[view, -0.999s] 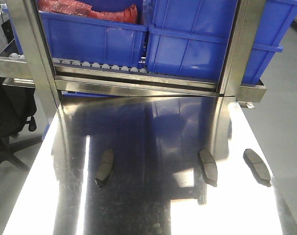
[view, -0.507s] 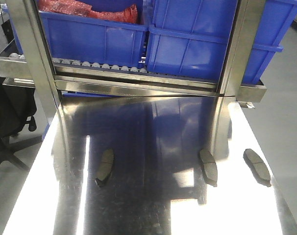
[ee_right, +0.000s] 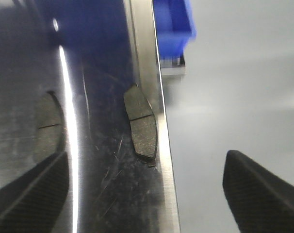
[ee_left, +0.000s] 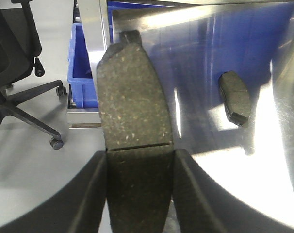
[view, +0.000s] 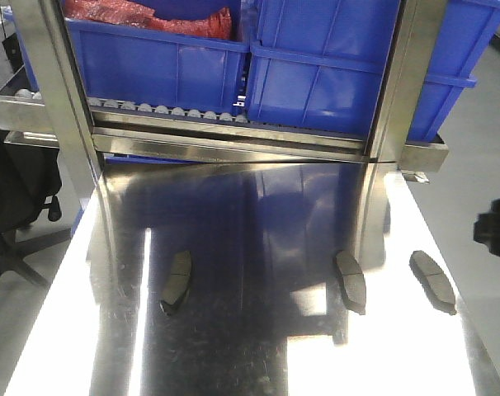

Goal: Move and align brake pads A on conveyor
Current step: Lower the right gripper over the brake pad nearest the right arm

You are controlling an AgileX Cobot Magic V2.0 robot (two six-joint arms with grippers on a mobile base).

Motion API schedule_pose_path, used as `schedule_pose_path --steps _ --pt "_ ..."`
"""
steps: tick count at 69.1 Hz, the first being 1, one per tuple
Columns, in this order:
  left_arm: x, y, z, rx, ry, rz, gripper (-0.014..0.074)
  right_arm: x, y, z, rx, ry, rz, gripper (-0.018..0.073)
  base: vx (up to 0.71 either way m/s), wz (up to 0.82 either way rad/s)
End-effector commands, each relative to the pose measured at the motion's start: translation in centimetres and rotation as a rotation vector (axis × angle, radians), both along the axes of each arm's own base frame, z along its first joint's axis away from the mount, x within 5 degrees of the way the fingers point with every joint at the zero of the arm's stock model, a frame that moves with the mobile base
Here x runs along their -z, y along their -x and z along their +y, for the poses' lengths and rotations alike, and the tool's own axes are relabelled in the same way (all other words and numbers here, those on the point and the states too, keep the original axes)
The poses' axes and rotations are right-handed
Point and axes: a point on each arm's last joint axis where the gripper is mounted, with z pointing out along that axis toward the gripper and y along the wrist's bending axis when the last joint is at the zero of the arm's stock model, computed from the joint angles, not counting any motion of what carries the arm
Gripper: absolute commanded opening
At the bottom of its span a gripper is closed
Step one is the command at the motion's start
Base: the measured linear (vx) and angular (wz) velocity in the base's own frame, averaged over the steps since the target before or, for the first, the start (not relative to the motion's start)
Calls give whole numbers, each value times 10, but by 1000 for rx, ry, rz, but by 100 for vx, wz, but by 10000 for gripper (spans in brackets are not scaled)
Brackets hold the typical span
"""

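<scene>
— Where are the brake pads seen?

— Three are laid flat on the steel tabletop point(view: 250, 214), friction face up, in a loose row: the left pad point(view: 177, 280), the middle pad point(view: 350, 281) and the right pad point(view: 432, 281). The left pad is set well apart from the other two. The right pad is placed just beside the table's right edge. A fourth, the held pad point(ee_left: 135, 121), is shown only in the left wrist view.

— How is it held?

— It is clasped by the left gripper point(ee_left: 139, 155). Both fingers point(ee_left: 89, 194) are pressed against its long edges, just below the cross groove. It is held above the table's left edge, with floor seen on one side and steel on the other.

— And the right gripper?

— The right gripper point(ee_right: 147, 155) is released, its fingers spread wide. It is held above the table's right edge, and the right pad is seen below it.

— What is found around?

— Blue bins point(view: 159, 62) are stacked on the rack behind the table. An office chair point(ee_left: 11, 58) is stood on the floor to the left. A dark blurred shape point(view: 493, 227) is caught at the front view's right border; it is the edge of the right gripper.
</scene>
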Motion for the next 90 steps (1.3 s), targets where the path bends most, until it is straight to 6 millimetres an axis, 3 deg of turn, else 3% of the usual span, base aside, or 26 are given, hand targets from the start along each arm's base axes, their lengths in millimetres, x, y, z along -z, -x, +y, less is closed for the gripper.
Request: schedule_pose_path --steps 1,18,31,60,90 --pt "-17 -5 -1 4 21 -113 101 -8 -30 -3 11 -5 2 573 0 0" --pt "-17 -5 -1 4 21 -113 101 24 -95 -7 -58 20 254 551 0 0" --pt "-17 -5 -1 4 21 -113 101 48 -125 -9 -106 38 333 551 0 0" --pt "-17 -5 -1 4 21 -113 101 100 -148 -5 -183 4 416 551 0 0" --pt "-17 -5 -1 4 21 -113 101 116 -153 -5 -182 1 439 470 0 0"
